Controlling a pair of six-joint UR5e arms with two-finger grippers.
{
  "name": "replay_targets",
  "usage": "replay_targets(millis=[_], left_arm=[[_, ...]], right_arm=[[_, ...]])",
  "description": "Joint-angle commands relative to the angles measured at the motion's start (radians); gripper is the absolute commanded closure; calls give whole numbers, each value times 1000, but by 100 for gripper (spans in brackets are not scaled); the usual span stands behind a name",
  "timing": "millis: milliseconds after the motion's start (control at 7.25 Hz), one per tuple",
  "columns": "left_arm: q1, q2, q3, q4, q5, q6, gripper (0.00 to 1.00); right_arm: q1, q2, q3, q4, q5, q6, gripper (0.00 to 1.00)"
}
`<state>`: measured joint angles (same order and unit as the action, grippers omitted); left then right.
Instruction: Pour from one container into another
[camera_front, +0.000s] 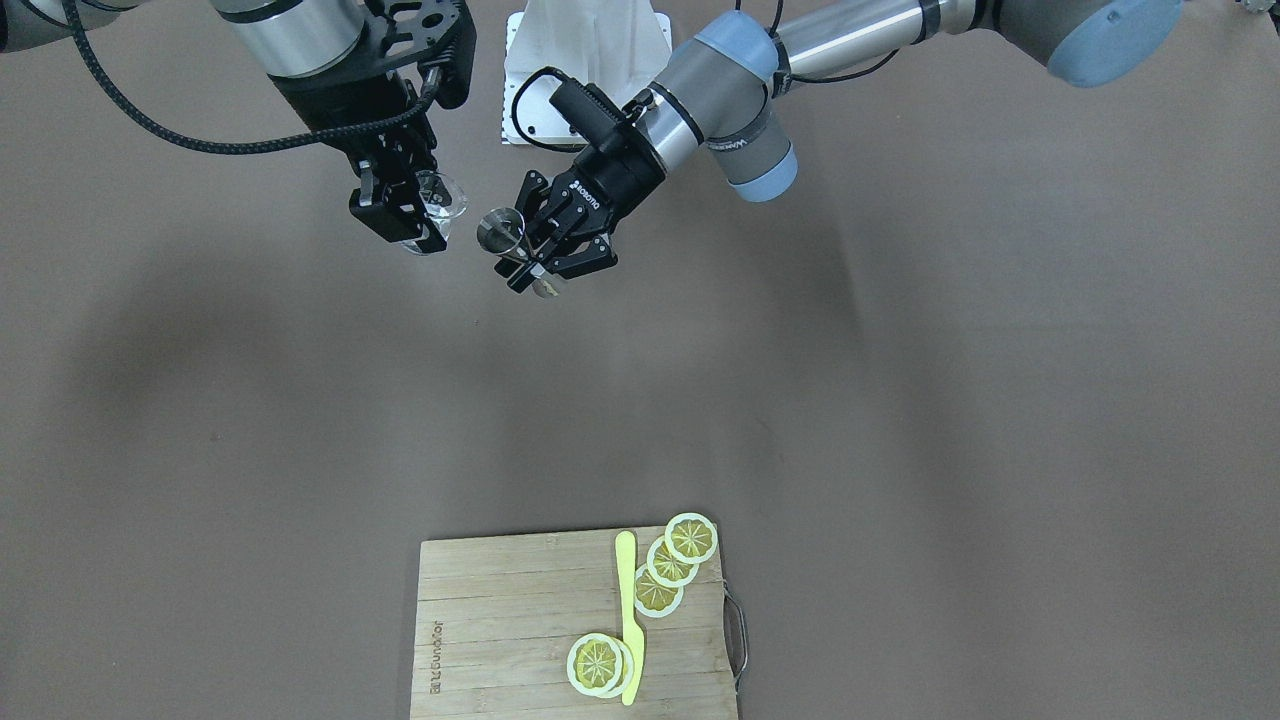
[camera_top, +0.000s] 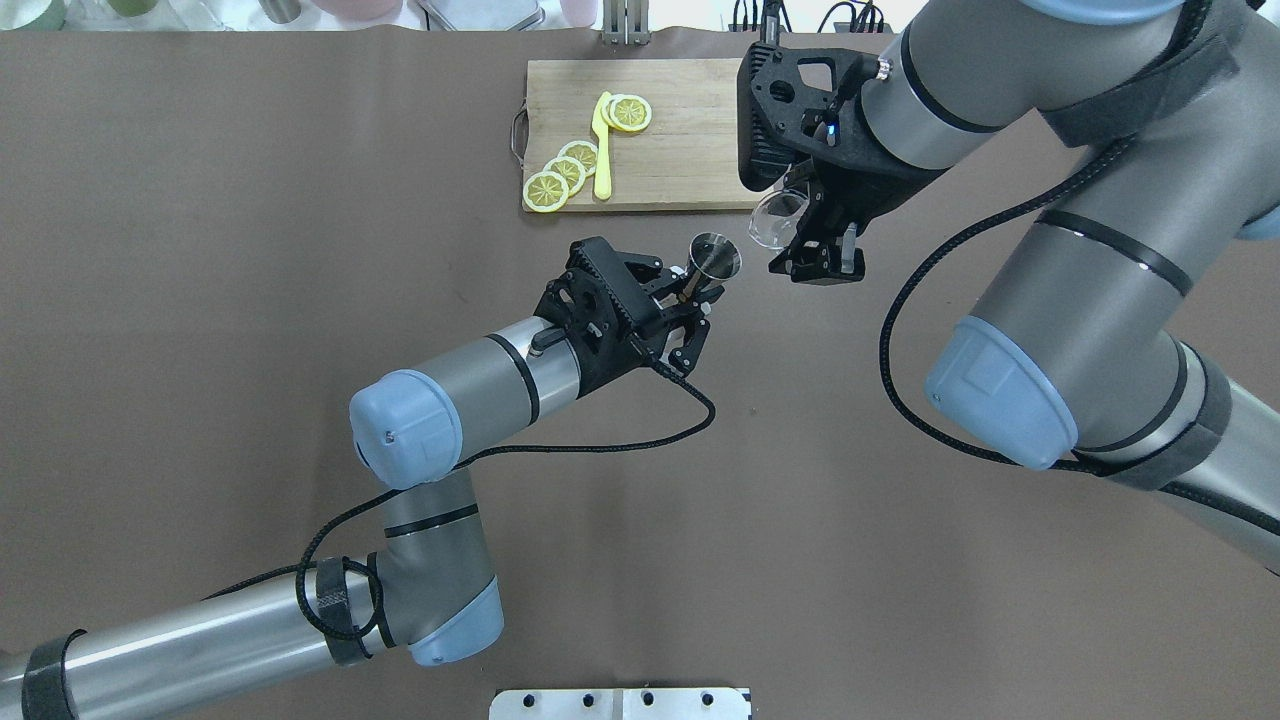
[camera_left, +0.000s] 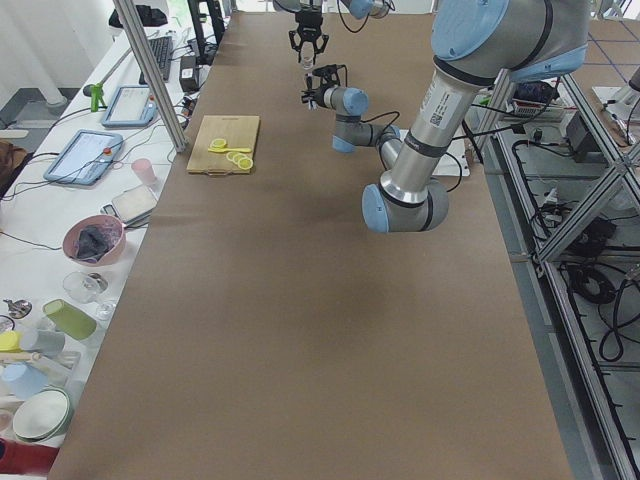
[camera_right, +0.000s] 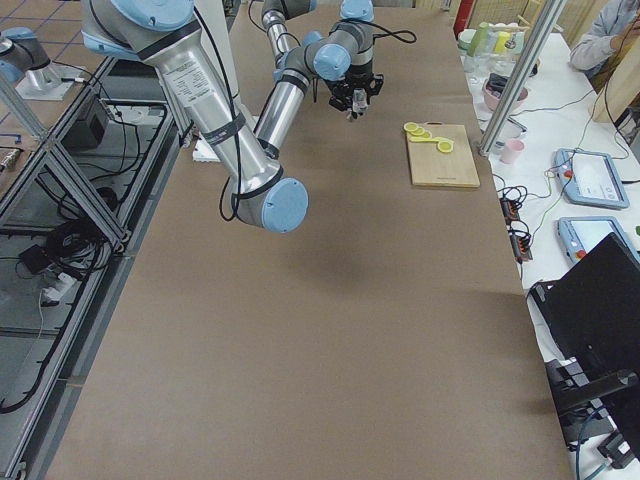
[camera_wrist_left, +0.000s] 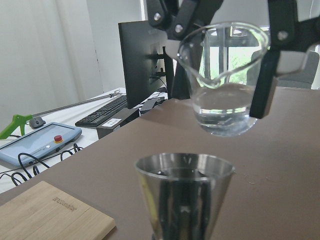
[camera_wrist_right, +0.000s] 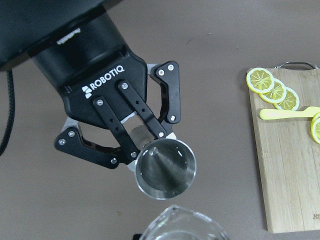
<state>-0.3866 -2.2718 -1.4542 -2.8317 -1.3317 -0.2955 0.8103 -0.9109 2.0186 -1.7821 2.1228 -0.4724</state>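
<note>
Jigger (camera_top: 718, 256) pinched at the waist by left gripper (camera_top: 692, 290), mouth tilted up toward right gripper's (camera_front: 415, 220) tightly clasped glass (camera_top: 778, 218); lower cone mostly hidden

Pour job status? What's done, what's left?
Done: both are held off the table, left tool shut on the jigger, right tool shut on the glass. In hand: the rims are close. Left: the jigger's mouth is beside the glass, not over it, so tilt and pour remain.

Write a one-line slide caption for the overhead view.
Left gripper holds a steel jigger beside the clear glass in the right gripper, both above the brown table.
</note>
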Motion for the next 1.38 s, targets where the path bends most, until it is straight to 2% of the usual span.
replay_targets(millis=[0,1241], left_arm=[[0,0,2,0,0,-1,100],[0,0,0,-8,0,-5,100]], right_arm=[[-3,30,5,-80,-23,-26,100],[-77,127,32,-379,-217,-211,100]])
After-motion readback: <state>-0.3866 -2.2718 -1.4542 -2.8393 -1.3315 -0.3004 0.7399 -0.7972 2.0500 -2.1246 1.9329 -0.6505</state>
